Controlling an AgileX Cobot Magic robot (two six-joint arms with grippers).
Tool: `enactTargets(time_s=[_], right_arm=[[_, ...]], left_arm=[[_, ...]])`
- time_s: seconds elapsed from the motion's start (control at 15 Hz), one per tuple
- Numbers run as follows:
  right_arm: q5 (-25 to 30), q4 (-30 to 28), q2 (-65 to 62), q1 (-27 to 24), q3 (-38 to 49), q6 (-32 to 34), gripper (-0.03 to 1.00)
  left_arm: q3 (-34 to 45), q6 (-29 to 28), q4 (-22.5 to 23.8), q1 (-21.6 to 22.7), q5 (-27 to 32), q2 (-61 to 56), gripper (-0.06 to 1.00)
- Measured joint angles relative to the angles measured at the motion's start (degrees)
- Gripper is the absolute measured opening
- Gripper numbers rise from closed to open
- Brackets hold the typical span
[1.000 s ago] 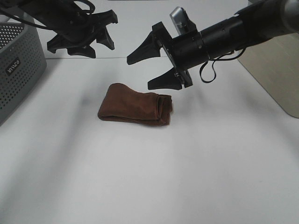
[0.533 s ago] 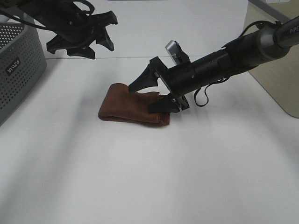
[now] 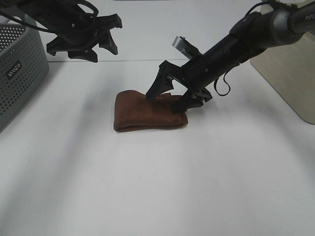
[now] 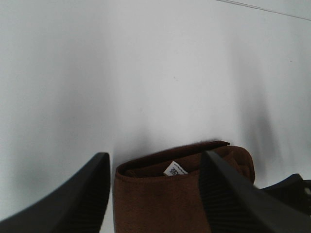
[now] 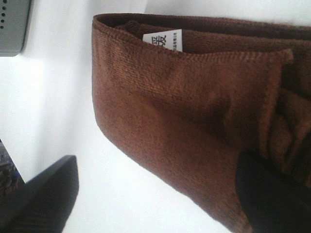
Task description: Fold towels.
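Observation:
The dark reddish-brown towel lies folded in a compact bundle at the middle of the white table. Its white tag shows at the open edge, and also in the right wrist view. My right gripper is open and low over the towel's right end. One fingertip rests on the cloth; the other fingertip is off it, over the table. My left gripper is open and empty, held high at the back left, looking down on the towel.
A grey perforated basket stands at the left edge and shows in the right wrist view. A beige panel lies at the right edge. Bare white table surrounds the towel.
My right gripper came down from above the table onto the towel's right end. The towel shifted a little to the right and turned. The left gripper barely moved.

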Motion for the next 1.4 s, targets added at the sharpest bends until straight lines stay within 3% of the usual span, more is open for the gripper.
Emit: enactTargets(time_s=[0.27,0.87,1.13,1.4], right_arm=[[10.71,-4.41,-0.92,0.0,-5.44,4.7,0.82],[13.81,-26.93,-19.94,0.0,-5.27,21.49,0.82],[13.92,-35.24,-32.2,0.0,2.29,26.59,0.82],[14.09,-41.02,-47.27,0.0,16.67,28.65,0.82]], left_arm=[[0.0,0.06,5.33,0.0,3.95,-1.43,0.53],[0.0,0.06,19.02,0.0,27.1,-15.81,0.53],[0.0,2.06,26.93,0.0,36.9,-21.2,0.53],[4.35,2.18,28.02,0.0,37.59,-28.93,0.53]])
